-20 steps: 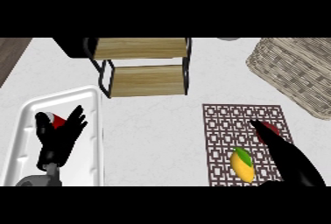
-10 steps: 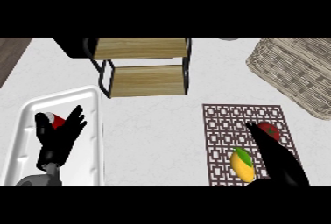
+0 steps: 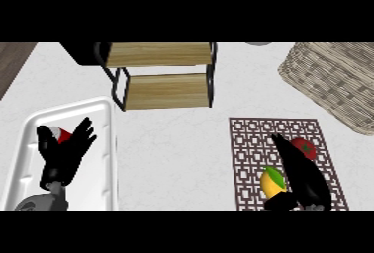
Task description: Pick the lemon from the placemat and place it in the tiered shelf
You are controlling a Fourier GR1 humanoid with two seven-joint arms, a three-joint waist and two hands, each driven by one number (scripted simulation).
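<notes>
Partly hidden, lemon lies beside right hand on placemat.

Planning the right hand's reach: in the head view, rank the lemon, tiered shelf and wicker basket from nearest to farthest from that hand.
From the right hand:
1. Lemon, on the placemat, right beside the hand on its left.
2. Wicker basket, at the upper right, off the mat.
3. Tiered shelf, at the upper left, across the counter.
</notes>
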